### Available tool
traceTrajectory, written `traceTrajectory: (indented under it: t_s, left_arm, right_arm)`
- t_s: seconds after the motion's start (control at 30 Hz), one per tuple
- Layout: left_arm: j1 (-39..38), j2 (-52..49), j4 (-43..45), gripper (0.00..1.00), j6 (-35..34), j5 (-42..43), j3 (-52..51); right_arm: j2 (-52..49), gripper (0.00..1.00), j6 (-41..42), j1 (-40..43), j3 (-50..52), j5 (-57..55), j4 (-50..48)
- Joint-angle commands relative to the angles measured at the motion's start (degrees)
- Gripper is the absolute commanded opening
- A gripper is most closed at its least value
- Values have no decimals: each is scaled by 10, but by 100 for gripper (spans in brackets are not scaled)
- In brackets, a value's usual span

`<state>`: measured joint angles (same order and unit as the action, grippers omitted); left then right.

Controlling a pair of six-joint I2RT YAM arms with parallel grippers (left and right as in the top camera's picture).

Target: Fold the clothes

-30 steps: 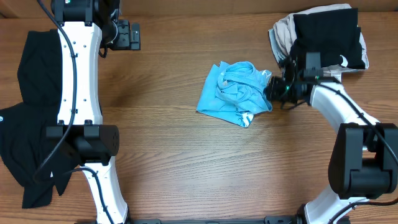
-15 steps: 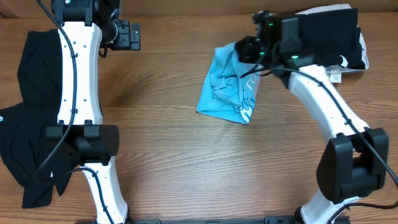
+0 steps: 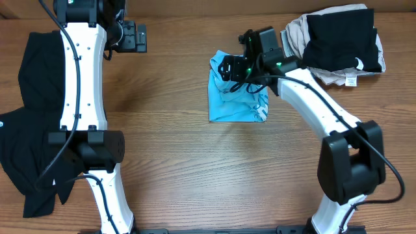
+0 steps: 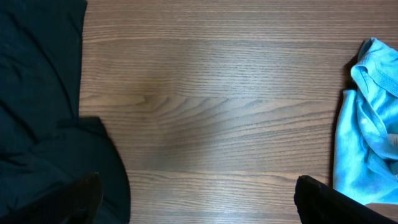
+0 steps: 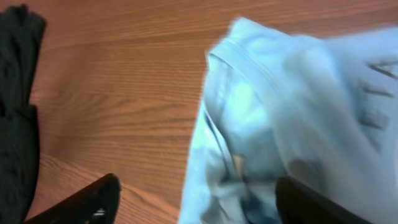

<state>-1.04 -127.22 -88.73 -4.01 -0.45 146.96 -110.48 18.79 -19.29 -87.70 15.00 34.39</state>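
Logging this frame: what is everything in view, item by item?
T-shirt: one, light blue, bunched at table centre.
black garment: one, black, spread along the left edge.
cloth pile: one, black on beige, far right corner.
table: one, brown wood.
left fingers: two, black, open over bare wood.
right fingers: two, black, apart, at the T-shirt.

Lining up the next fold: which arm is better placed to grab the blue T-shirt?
Right, I'd say. The right gripper hangs open over the light blue T-shirt; the left gripper, also open, sits far off.
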Motion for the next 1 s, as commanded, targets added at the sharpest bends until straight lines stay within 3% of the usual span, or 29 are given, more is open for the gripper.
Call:
traceTrajectory:
  t_s: [0.0,0.1,0.23,0.4,0.77,0.83,0.97]
  left_arm:
    - [-2,9,3,100,13,7,4]
    - [-2,9,5,100,13,7,4]
    - [-2,9,7,100,13,7,4]
    - [-2,9,7,100,13,7,4]
    - [-2,9,7,100,15,7,4]
    - [-2,9,7,100,15,7,4]
    - [-2,9,7,100,15,7,4]
  right_arm:
    - [60,87,-12,6,-33,-12,32]
    - [62,87,-12,0,-33,-30,80]
    - [47,79,8,-13,-9,-80,102]
    - [25,58,25,-18,24,-90,84]
    - [-19,51,40,-18,31,-135,64]
    - [-18,43,40,-18,31,-137,62]
    - [-14,5,40,-18,23,-134,69]
